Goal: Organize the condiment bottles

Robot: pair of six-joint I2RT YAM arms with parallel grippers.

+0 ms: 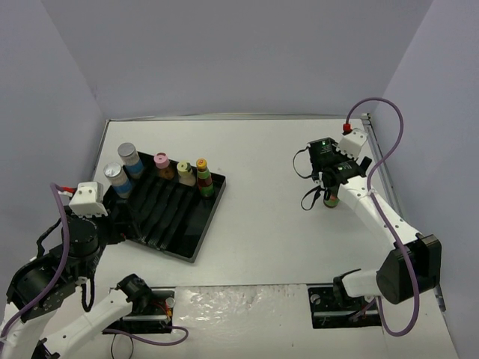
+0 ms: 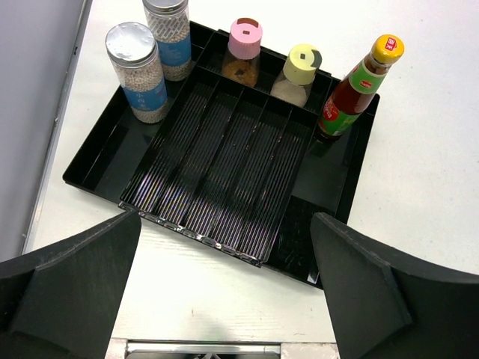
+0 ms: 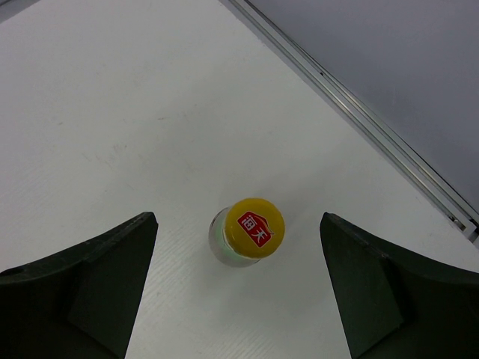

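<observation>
From the left wrist camera I see the left gripper (image 2: 226,221) at the bottom of the frame. Its two dark fingers (image 2: 75,284) are spread wide and hold nothing. Just above them in the frame lies the black ridged tray (image 2: 224,172), flat on the white table (image 2: 419,187), its long grooved middle bare. Farther up, five of the condiment bottles stand along the tray's far side. The nearer silver-lidded bottle (image 2: 138,71) is in the left strip, and the farther silver-lidded bottle (image 2: 171,34) is just beyond it in the upper-left corner. The pink-capped bottle (image 2: 245,52) and the pale-yellow-capped bottle (image 2: 299,71) stand side by side in the far compartments at upper centre. The sauce bottle in the tray (image 2: 352,93) is dark, with a yellow cap and a red-green label, and it stands in the right corner. In the overhead view the right arm reaches well away from the tray, into the right half of the frame. The right gripper (image 3: 238,218) points at a slant there, with its jaws parted on either side of the lone sauce bottle (image 3: 253,228). That bottle stands upright on the table, its yellow cap with a red mark facing the lens. Neither finger touches it. Beyond it, a metal rail (image 3: 359,112) runs diagonally across the upper right.
</observation>
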